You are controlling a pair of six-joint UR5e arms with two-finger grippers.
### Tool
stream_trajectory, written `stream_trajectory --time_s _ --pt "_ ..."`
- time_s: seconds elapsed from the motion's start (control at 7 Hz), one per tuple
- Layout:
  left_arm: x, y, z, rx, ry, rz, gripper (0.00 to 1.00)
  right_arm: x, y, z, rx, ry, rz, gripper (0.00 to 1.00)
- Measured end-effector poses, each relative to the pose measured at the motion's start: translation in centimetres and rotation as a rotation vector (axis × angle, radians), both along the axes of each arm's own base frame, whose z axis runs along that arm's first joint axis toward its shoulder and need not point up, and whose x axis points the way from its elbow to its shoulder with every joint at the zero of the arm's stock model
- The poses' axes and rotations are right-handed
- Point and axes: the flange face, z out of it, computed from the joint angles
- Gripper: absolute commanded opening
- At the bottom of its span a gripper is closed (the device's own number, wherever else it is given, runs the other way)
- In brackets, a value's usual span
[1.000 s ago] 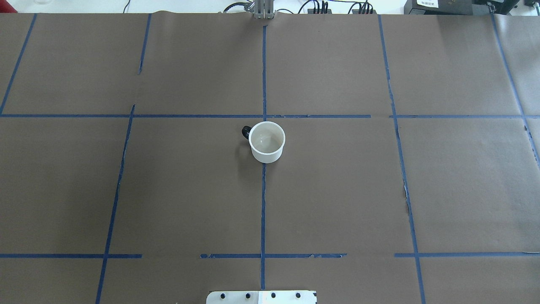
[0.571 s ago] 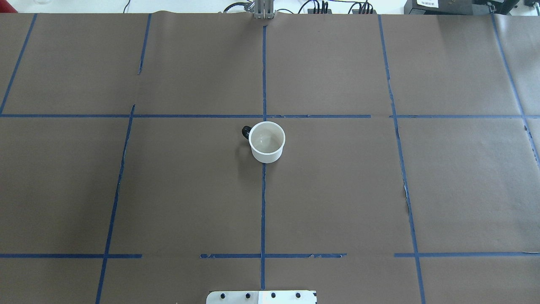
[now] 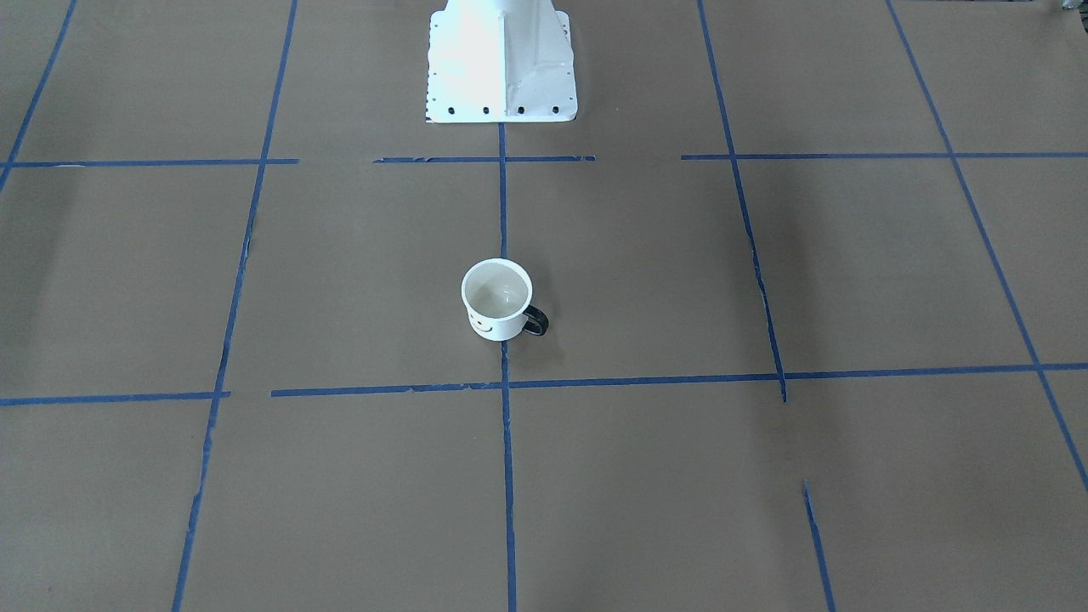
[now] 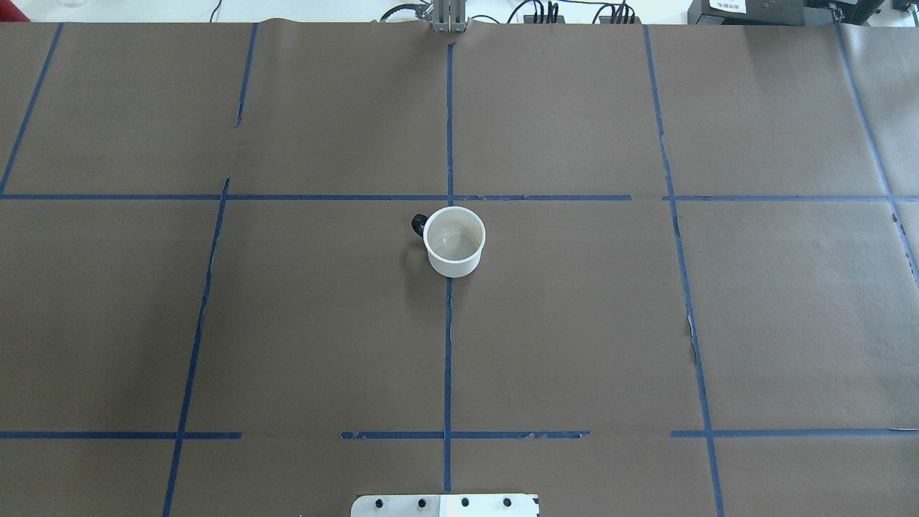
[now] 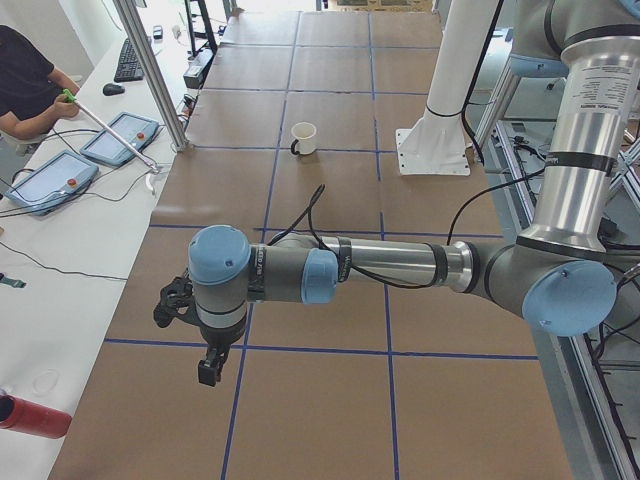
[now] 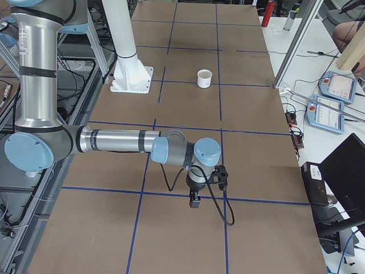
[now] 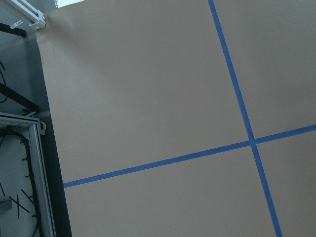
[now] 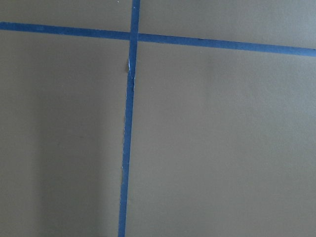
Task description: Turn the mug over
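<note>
Since neither gripper shows in the overhead or front views, only the side cams catch them, so I can't tell whether either is spread or pressed together. Nearest the robot, the white base plate (image 4: 445,505) sits on the table (image 4: 574,323), centred on the middle blue tape line (image 4: 448,359). Further out, at approx mid-depth, the left gripper (image 5: 210,368) hangs fingers-down over the table's left end, its forearm stretched level. The right gripper (image 6: 195,200) does likewise at the right end. The wrist cams show brown paper & tape crossings below, the left one also the table's edge and a metal frame beyond it. Both grippers are well apart from the mug (image 4: 454,241), which stands upright btwn them, mouth up, on the middle tape line, just near of the cross line (image 4: 344,197). Its handle (image 4: 418,225) points left & slightly far. The smiley face (image 3: 481,324) is on the far side, away from the robot. At the far edge, cables (image 4: 546,13) lie behind the table.
</note>
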Motion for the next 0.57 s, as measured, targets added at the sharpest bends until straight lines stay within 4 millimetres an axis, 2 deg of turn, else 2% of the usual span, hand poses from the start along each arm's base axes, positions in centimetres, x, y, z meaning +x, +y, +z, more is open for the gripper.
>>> stream_trajectory --time_s 0.57 --pt "0.05 -0.13 -0.75 0.016 0.006 -0.006 1.0 0.0 0.0 0.0 0.0 0.0 0.0 1.0"
